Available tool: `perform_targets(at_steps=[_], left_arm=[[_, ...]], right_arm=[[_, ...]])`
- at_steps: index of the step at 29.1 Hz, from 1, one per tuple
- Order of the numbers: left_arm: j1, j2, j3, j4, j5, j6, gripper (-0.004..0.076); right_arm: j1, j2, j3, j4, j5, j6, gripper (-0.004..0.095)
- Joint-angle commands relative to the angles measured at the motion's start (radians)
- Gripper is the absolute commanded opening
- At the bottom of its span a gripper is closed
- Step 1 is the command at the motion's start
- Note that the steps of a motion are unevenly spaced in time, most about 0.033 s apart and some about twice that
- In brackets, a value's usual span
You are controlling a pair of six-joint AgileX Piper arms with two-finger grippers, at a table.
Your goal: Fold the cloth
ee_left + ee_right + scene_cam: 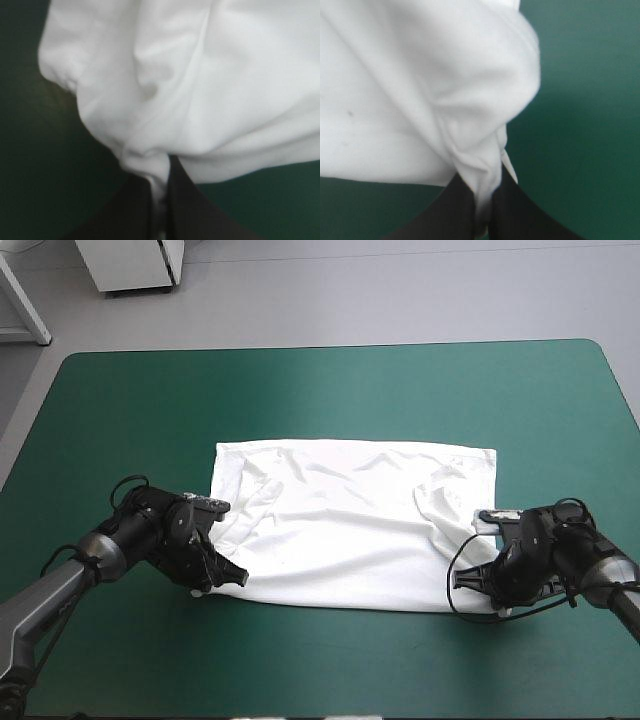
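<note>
— Where do we find the T-shirt?

— We see it spread flat, white, as a wide rectangle. Its far edge runs straight, its near edge bows a little, and both short sleeves lie turned in over the body. Soft creases cross the chest.

— Do we read any print or label on it?

— In the right wrist view we make out one small dark speck on the white T-shirt, too faint to call a mark or writing. A thin pale flap pokes out of the T-shirt's bunched corner. We cannot tell whether it is a label, and we read nothing on it.

— What grips the T-shirt?

— The left gripper sits at the T-shirt's near left corner. In its wrist view its black fingers stand almost together, a pinch of white cloth drawn tight between them, so we call it clamped on the T-shirt. The right gripper sits at the T-shirt's near right corner. Its fingers are likewise nearly closed, a gathered fold of the T-shirt held between them.

— And around the T-shirt?

— The teal-green cover shows on every side of the T-shirt. The widest bare stretches lie to its left and right, and narrower strips lie beyond its far edge and on its near side, where both arms come in low.
</note>
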Motion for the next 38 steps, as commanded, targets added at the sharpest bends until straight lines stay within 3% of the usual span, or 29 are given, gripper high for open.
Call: perform_targets(at_steps=[1, 7, 17, 23, 38], left_arm=[[-0.001, -0.069, -0.115, 0.010, 0.055, 0.017, -0.0009], [-0.001, -0.071, -0.273, 0.019, 0.068, 0.040, -0.0009], [0.001, -0.020, -0.436, 0.228, -0.128, -0.029, -0.0009], [0.024, 0.090, -0.537, 0.319, -0.190, -0.076, -0.0009], [0.120, 0.429, -0.771, 0.239, -0.278, -0.041, -0.0009]], right_arm=[[0.002, -0.067, -0.116, -0.020, 0.042, -0.002, -0.0013], [0.002, -0.067, -0.289, -0.038, 0.065, -0.002, -0.0019], [0.000, -0.021, -0.475, -0.174, -0.102, 0.014, -0.0019], [-0.010, 0.079, -0.559, -0.199, -0.191, 0.017, -0.0019], [-0.080, 0.418, -0.771, -0.147, -0.234, 0.001, -0.0019]])
